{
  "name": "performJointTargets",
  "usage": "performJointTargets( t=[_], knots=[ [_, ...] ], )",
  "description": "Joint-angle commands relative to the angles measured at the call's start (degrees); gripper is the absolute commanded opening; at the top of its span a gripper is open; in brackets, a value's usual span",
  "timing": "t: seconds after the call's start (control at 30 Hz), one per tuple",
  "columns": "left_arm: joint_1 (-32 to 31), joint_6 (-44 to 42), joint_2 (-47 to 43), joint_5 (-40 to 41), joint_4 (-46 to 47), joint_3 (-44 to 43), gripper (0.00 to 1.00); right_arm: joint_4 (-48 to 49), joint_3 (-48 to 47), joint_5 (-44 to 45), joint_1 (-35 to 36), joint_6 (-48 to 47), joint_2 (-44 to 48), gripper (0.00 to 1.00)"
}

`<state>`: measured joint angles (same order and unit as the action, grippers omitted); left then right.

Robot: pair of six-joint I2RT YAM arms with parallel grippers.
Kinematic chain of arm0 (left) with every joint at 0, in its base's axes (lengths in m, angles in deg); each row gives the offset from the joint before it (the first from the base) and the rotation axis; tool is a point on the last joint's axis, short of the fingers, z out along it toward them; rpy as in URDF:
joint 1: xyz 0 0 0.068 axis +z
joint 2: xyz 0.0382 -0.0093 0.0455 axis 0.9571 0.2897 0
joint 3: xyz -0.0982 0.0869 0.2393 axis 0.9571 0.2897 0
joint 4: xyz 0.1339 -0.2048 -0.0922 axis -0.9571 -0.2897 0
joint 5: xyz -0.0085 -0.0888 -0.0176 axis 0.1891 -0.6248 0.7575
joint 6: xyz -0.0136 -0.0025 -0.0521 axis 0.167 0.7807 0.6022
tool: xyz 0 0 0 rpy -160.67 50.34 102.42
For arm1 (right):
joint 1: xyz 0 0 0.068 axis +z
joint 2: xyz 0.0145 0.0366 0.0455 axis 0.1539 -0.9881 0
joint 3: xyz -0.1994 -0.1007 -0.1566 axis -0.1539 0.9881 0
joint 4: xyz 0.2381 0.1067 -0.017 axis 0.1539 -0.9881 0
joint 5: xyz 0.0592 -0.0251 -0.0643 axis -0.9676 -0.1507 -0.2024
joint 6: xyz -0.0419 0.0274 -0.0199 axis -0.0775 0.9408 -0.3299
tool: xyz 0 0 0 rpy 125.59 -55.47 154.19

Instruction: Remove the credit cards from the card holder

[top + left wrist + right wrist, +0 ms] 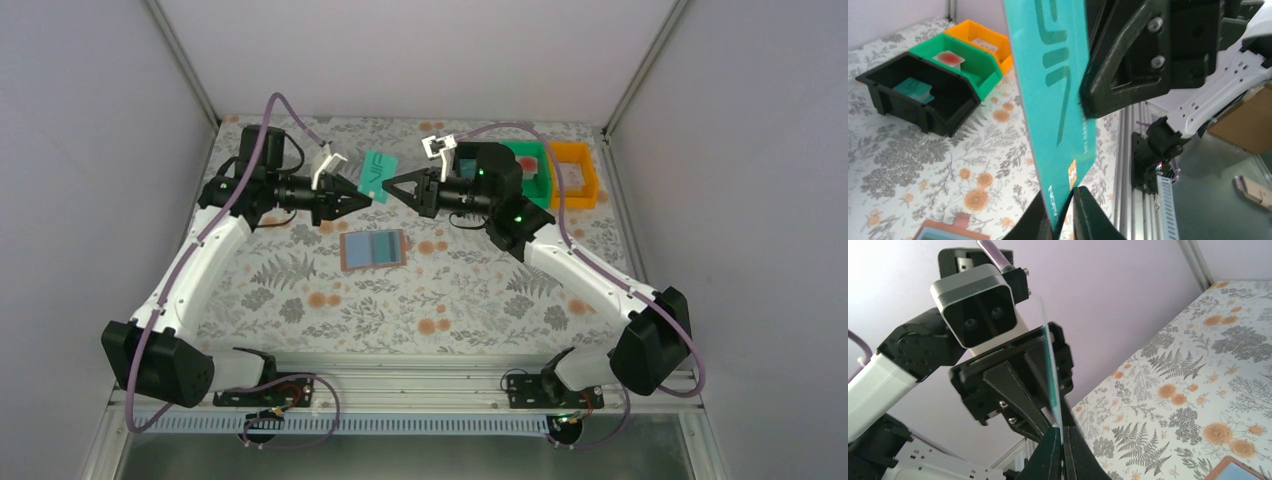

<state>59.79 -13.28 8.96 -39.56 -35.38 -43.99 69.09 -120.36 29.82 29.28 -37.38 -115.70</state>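
Nearest the arms' bases, the card holder (pixel 372 250) lies open and flat on the flowered surface (pixel 450 300). Its light blue inside faces up inside a salmon-tan border, and its long axis runs left to right. It is apart from both grippers.

Just beyond and above it, the two grippers meet tip to tip in the air, with a teal card (pixel 378 172) between them. The card stands up from their tips. Its long axis runs upward and its printed face is turned toward the near side. Large darker teal letters on it read "VIP". In the left wrist view a small orange square sits near its lower corner beside a line of print too small to read.

The right gripper (pixel 390 187) is clamped on one long edge of the card. The left gripper (pixel 362 199) has its jaws drawn narrow around the card's lower corner; I cannot tell whether they pinch it.

Farther back, on the right, three bins stand in a row:
- a black bin (pixel 913 107) with a teal card inside
- a green bin (pixel 530 165) holding a white card with a red mark (pixel 950 58)
- an orange bin (pixel 578 172) with a whitish card
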Motion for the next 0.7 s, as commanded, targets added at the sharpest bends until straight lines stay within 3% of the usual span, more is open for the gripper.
performJointTargets(
  t=[0.0,0.17,0.37,0.43,0.5,0.57,0.63,0.67],
  knots=[
    [-0.09,1.55,-0.51,-2.39,0.44,-2.92,0.03,3.66,0.53,-0.51,0.36,1.85,0.15,0.04],
    [0.09,-0.41,-0.35,-10.55,-2.57,-4.31,0.04,0.87,0.00,-0.16,0.28,-0.96,0.56,0.04],
    [0.17,-1.48,2.47,-14.09,-5.07,-7.53,0.19,0.06,-0.72,-3.19,0.29,-2.83,0.25,0.04],
    [0.16,-1.26,3.60,-15.11,-5.53,-8.87,0.16,-0.87,-1.50,-4.00,0.27,-3.56,-0.28,0.04],
    [0.18,-1.03,3.99,-15.61,-5.56,-9.27,0.04,-1.37,-2.07,-4.85,0.28,-4.25,-0.93,0.04],
    [0.16,-0.76,3.85,-15.54,-5.55,-8.77,0.02,-2.42,-2.78,-5.09,0.28,-5.74,-1.25,0.04],
    [0.32,2.03,3.34,-12.62,-4.37,-8.29,0.02,-7.64,-5.72,-4.93,0.20,-10.12,-1.72,0.20],
    [0.73,3.86,3.06,-10.17,-3.46,-8.08,0.02,-13.00,-8.76,-3.63,0.07,-14.31,-1.98,0.38]
  ],
)
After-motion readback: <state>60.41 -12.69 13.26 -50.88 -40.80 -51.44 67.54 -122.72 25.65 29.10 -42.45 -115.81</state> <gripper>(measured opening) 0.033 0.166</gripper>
